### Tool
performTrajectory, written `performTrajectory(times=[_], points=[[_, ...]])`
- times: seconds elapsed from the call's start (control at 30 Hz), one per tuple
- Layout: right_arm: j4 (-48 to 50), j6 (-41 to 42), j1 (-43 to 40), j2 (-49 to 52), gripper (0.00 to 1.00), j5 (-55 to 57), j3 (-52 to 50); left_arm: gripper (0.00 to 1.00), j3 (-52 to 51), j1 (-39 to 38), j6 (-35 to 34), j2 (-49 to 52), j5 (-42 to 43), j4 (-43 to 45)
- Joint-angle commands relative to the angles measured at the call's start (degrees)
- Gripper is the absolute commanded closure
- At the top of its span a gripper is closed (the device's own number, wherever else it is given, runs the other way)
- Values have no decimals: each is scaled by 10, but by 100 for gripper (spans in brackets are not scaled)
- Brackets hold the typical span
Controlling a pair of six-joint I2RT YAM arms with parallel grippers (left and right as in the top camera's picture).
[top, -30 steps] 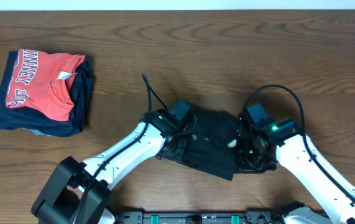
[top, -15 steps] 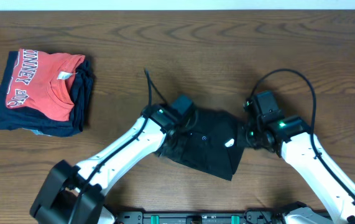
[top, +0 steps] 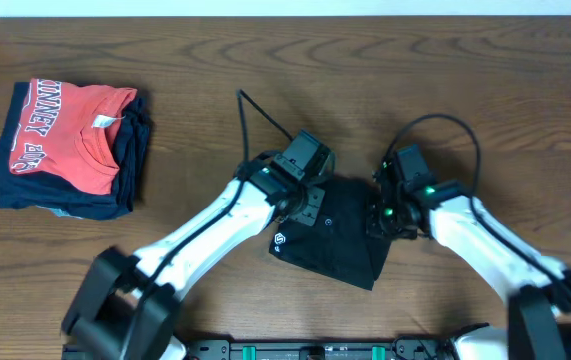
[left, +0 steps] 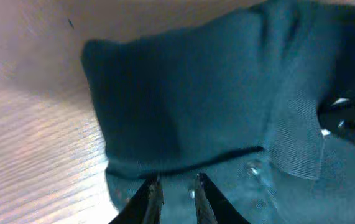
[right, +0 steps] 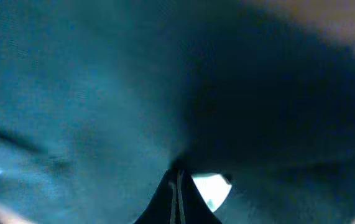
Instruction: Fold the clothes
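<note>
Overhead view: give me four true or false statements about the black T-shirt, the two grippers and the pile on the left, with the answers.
1. The black T-shirt lies spread out flat at full length on the table. False: it is folded into a small packet.
2. The red T-shirt sits on top of the navy folded garments. True.
3. The right gripper hangs wide open over bare wood. False: its fingers are pressed together on black fabric.
4. The left gripper is at the black T-shirt too, its fingers nearly together at a fold of the fabric. True.
</note>
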Motion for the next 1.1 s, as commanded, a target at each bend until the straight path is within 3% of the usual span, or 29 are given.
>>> performTrajectory(times=[0.0,0.17,0.23,0.33,0.47,0.6,0.67,0.83,1.07], points=[[7,16,8,51,99,5,-21,80,-7,2,-4,52,-5,8],[-35,54,-4,62,99,62,-21,77,-7,10,4,105,-22,6],[-40,35,-7,51,99,59,-20,63,-5,22,4,104,-22,-10],[-54,12,-7,23,99,59,-19,50,13,45,3,85,-12,-55],[-69,-16,-7,-43,95,48,-18,41,48,85,4,36,45,-134],[-61,-42,-7,-126,93,23,-18,40,51,108,4,-16,116,-173],[-57,-42,-7,-161,93,23,-18,49,50,107,4,-30,129,-185],[-44,-41,-7,-210,93,39,-18,94,19,73,-1,-27,172,-179],[-48,-36,-7,-211,94,51,-18,94,-100,36,-155,-19,144,-70]])
